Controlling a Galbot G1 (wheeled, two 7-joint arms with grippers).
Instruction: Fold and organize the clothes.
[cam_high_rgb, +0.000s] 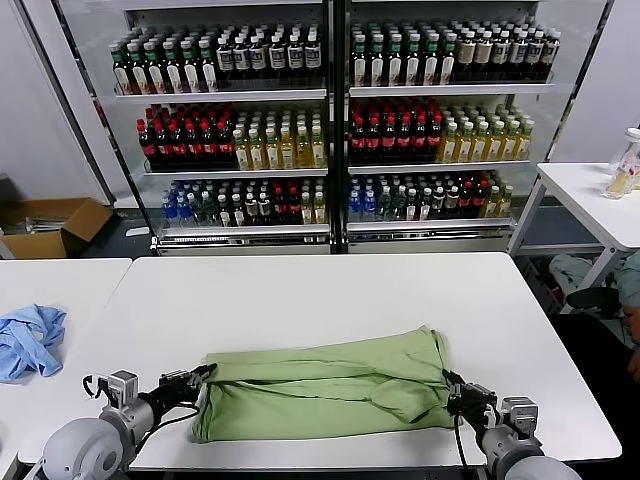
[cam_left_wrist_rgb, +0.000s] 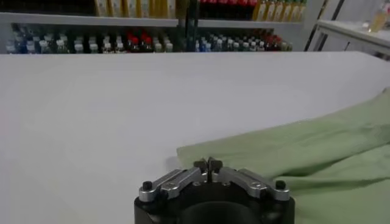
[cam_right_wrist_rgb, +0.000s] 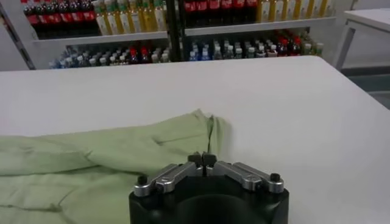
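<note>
**Green shirt folded lengthwise near the tabletop's front edge; both grippers at its ends**

You have the green shirt (cam_high_rgb: 330, 385) lying as a long folded band on the white tabletop (cam_high_rgb: 320, 295), parallel to the front edge and close to it, roughly centred between the left and right edges. No collar, buttons or print face up, so there is nothing to read on the cloth.

Your left gripper (cam_high_rgb: 205, 380) sits at the shirt's left end, low over the front-left part of the tabletop. In the left wrist view its fingertips (cam_left_wrist_rgb: 200, 164) meet tip to tip, with the shirt's edge (cam_left_wrist_rgb: 292, 152) just beyond them; no cloth visibly pinched.

Your right gripper (cam_high_rgb: 452, 390) sits at the shirt's right end. In the right wrist view its fingertips (cam_right_wrist_rgb: 195, 159) also meet, just in front of the shirt's folded corner (cam_right_wrist_rgb: 210, 131); no fabric visibly between them.

A blue garment (cam_high_rgb: 28, 338) lies crumpled on the neighbouring table (cam_high_rgb: 60, 285) to your left. The bottle shelves (cam_high_rgb: 330, 120) stand behind; their labels are unreadable.
</note>
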